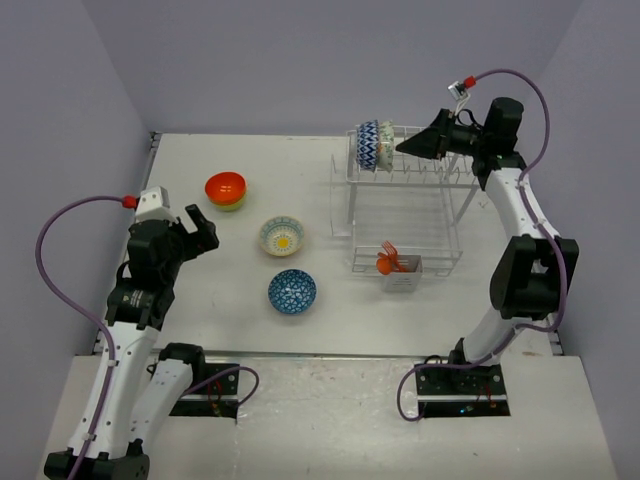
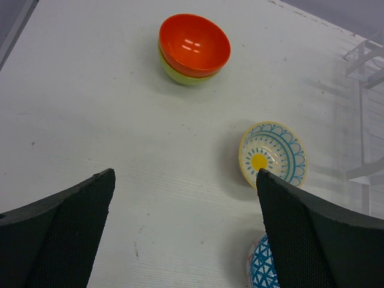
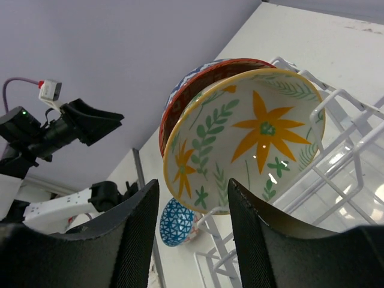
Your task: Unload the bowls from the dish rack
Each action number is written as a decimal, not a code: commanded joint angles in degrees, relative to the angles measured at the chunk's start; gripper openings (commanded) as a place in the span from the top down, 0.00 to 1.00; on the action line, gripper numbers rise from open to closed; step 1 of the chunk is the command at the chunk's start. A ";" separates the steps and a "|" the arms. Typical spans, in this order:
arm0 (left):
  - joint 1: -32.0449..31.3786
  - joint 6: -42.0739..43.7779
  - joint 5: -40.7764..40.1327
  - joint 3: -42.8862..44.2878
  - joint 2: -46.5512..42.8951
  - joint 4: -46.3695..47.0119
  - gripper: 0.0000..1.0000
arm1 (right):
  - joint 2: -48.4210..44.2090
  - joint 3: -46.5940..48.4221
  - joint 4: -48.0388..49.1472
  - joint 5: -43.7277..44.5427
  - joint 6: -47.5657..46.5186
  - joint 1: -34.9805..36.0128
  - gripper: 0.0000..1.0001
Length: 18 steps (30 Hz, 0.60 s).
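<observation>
The white wire dish rack (image 1: 402,205) stands at the back right. Two bowls stand on edge in its top row: a blue-white zigzag bowl (image 1: 367,145) with a red rim, and a green-white floral bowl (image 1: 385,147), which also shows in the right wrist view (image 3: 252,135). My right gripper (image 1: 410,146) is open just right of the floral bowl, whose lower rim is just above its gap (image 3: 191,187). An orange bowl (image 1: 225,185) is stacked in a lime-green bowl (image 2: 180,75). A pale yellow bowl (image 1: 282,236) and a blue-lined patterned bowl (image 1: 292,291) sit on the table. My left gripper (image 1: 200,228) is open and empty.
A small white caddy (image 1: 403,275) at the rack's front holds orange utensils (image 1: 388,262). Walls close the table at the back and sides. In the left wrist view the gripper (image 2: 186,174) hangs over bare table, with the yellow bowl (image 2: 273,153) to its right.
</observation>
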 commanded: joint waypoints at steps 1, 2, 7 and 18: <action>-0.18 1.77 1.65 -0.43 0.01 2.88 0.00 | 1.36 2.12 12.04 -4.19 8.08 1.06 0.50; -0.18 1.86 1.91 -0.43 0.10 2.88 0.00 | 1.63 1.68 14.95 -4.71 10.29 1.07 0.51; -0.18 1.95 2.00 -0.52 0.02 2.88 0.00 | 3.91 0.09 25.18 -5.51 19.45 2.12 0.53; -0.18 2.12 2.62 -0.52 -0.42 2.97 0.00 | 6.03 3.44 16.65 -2.78 13.90 5.46 0.64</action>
